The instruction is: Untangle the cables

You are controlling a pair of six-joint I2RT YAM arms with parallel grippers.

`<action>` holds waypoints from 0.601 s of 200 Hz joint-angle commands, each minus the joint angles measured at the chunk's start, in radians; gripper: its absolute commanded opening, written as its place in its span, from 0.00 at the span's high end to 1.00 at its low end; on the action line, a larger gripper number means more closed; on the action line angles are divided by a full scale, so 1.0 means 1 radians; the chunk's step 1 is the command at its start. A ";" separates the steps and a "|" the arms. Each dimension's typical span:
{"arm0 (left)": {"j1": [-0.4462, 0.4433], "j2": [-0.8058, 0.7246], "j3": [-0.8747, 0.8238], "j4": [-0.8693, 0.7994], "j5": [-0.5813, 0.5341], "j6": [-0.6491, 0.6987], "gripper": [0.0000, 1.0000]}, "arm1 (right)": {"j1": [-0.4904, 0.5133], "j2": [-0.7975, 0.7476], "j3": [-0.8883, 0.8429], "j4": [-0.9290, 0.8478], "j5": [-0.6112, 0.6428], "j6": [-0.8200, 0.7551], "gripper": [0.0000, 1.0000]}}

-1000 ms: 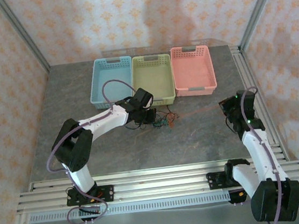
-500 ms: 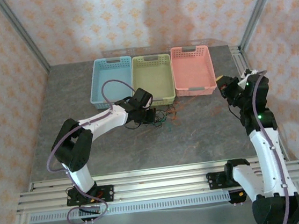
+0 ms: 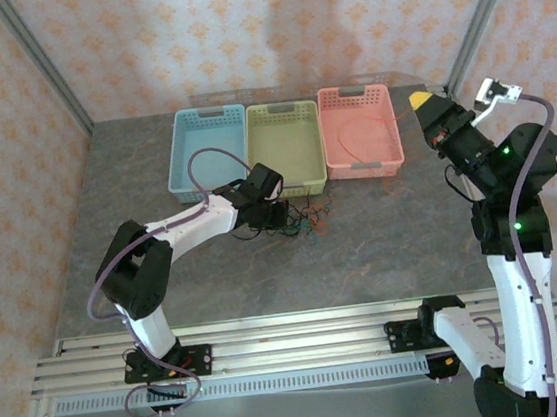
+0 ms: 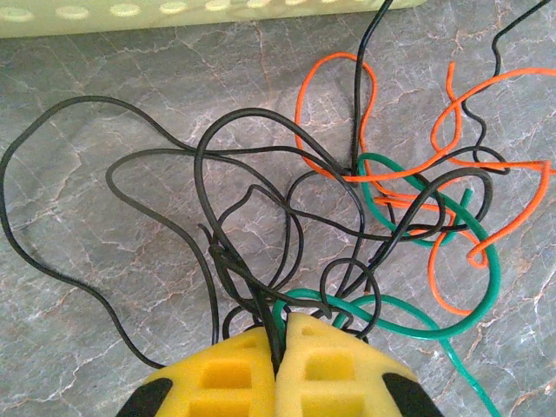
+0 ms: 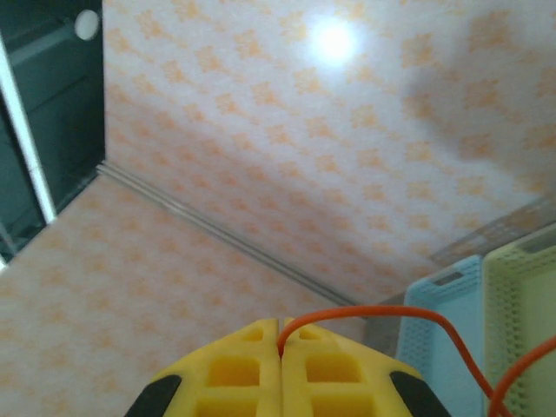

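Observation:
The cables lie in a tangle (image 3: 305,223) on the grey table in front of the green basket. In the left wrist view the tangle is made of black loops (image 4: 217,174), an orange cable (image 4: 434,156) and a green cable (image 4: 469,304). My left gripper (image 4: 281,328) is low at the tangle's left side (image 3: 277,215), shut on black strands. My right gripper (image 3: 421,103) is raised high at the right, beside the pink basket. It is shut on one end of the orange cable (image 5: 391,311), which trails down toward the baskets.
Three baskets stand in a row at the back: blue (image 3: 185,169), green (image 3: 262,165), pink (image 3: 336,167). The blue (image 5: 439,334) and green (image 5: 521,295) baskets appear low in the right wrist view. Aluminium rails run along the near edge (image 3: 293,340) and the right side (image 3: 455,123).
My right arm has risen and swung back and to the right, drawing the orange cable up out of the tangle and across the pink basket. The left gripper has stayed at the tangle.

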 commanded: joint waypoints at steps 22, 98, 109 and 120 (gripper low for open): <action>0.008 -0.025 -0.007 -0.014 -0.031 -0.014 1.00 | 0.010 0.049 -0.068 0.157 -0.070 0.140 1.00; 0.008 -0.023 -0.004 -0.017 -0.029 -0.012 1.00 | 0.021 0.080 -0.131 0.169 -0.058 0.149 1.00; 0.007 -0.023 -0.004 -0.017 -0.029 -0.012 1.00 | 0.024 0.091 -0.140 0.176 -0.059 0.157 1.00; 0.008 -0.021 -0.004 -0.016 -0.028 -0.012 1.00 | 0.027 0.101 -0.149 0.187 -0.059 0.163 1.00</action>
